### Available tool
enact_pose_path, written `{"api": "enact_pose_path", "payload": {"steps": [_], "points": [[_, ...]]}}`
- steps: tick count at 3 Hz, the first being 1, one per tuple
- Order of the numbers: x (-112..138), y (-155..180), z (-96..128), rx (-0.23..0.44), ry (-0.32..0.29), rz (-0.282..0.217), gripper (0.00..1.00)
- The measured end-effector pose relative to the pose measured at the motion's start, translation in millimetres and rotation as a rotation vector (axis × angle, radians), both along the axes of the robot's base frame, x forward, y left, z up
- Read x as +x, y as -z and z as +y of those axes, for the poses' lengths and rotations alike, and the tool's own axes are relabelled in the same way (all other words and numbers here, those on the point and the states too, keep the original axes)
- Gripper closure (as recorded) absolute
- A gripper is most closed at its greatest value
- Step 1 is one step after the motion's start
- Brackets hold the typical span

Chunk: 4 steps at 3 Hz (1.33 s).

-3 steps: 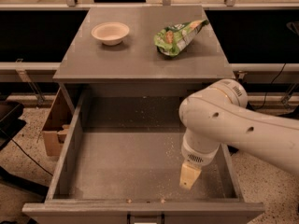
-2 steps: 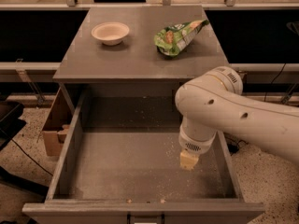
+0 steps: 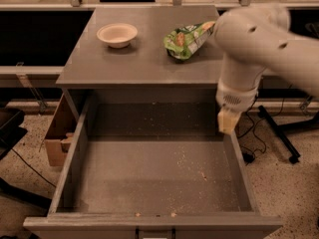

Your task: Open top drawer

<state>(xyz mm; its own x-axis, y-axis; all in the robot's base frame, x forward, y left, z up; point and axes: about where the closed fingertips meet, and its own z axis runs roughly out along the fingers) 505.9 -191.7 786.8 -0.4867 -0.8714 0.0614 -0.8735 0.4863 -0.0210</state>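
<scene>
Opening looks done to me: the top drawer (image 3: 149, 173) sits pulled far out, and my gripper (image 3: 228, 121) hangs above its right wall, clenched or released I cannot tell. Next I'd just lift clear.

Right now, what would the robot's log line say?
top drawer: pulled far out | gripper: above its right wall, near the back | cabinet top: bowl, snack bag
</scene>
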Motion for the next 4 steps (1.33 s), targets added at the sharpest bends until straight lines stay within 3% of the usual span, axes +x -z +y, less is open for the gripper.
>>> {"api": "enact_pose_path", "payload": {"steps": [1,2,4], "points": [[7.9,-78.4,-30.8,-0.03,0.151,-0.049,1.0],[-20.0,-161.1,-56.0,-0.023,0.361,-0.211,0.98],[-7.4,-160.7,-51.5,-0.001,0.353,-0.25,0.51]]}}
